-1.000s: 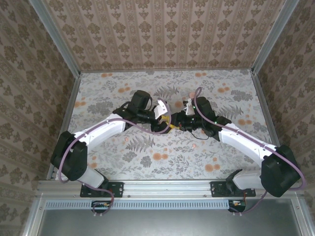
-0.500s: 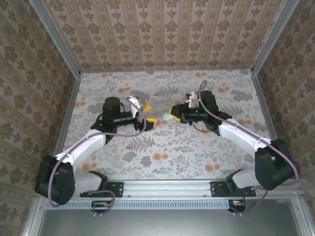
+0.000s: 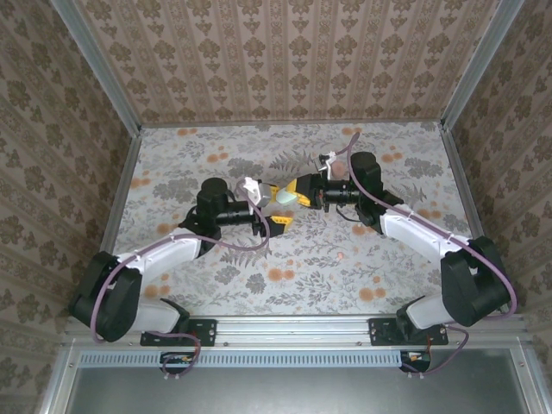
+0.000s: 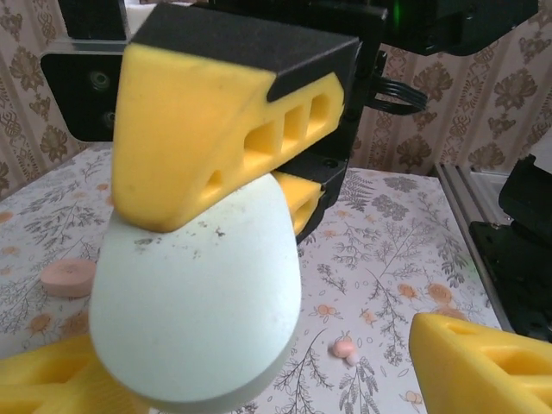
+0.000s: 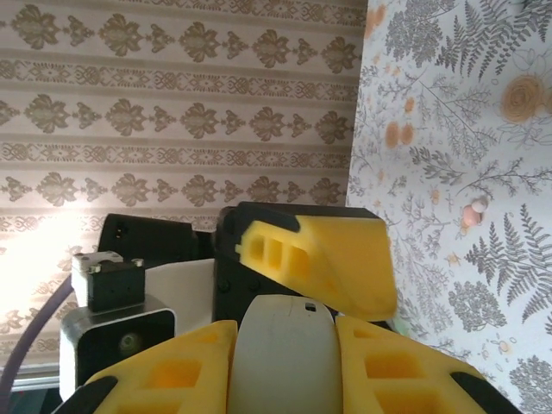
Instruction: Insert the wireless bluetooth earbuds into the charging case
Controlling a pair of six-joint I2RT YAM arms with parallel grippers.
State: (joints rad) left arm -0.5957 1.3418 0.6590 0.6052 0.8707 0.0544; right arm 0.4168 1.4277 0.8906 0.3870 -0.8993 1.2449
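My right gripper (image 3: 299, 191) is shut on the pale mint charging case (image 3: 287, 195), holding it above the middle of the table. In the right wrist view its two fingers (image 5: 164, 373) clamp the case (image 5: 280, 354) from both sides. My left gripper (image 3: 269, 205) faces it and is open, its fingers (image 4: 483, 362) spread to either side of the case (image 4: 194, 293). One left finger (image 5: 319, 259) lies over the case's far end. A tiny pink earbud (image 4: 345, 349) lies loose on the floral tabletop, and the right wrist view has it too, as the earbud (image 5: 474, 211).
A pale pink rounded piece (image 4: 69, 276) lies on the tabletop beyond the case. The table (image 3: 397, 276) has a flower-print cover and is walled with patterned panels on three sides. A metal rail (image 3: 293, 328) runs along the near edge by the arm bases.
The two grippers were together, drew apart half a second ago, and have met again farther back. The left gripper now spans the case held by the right.
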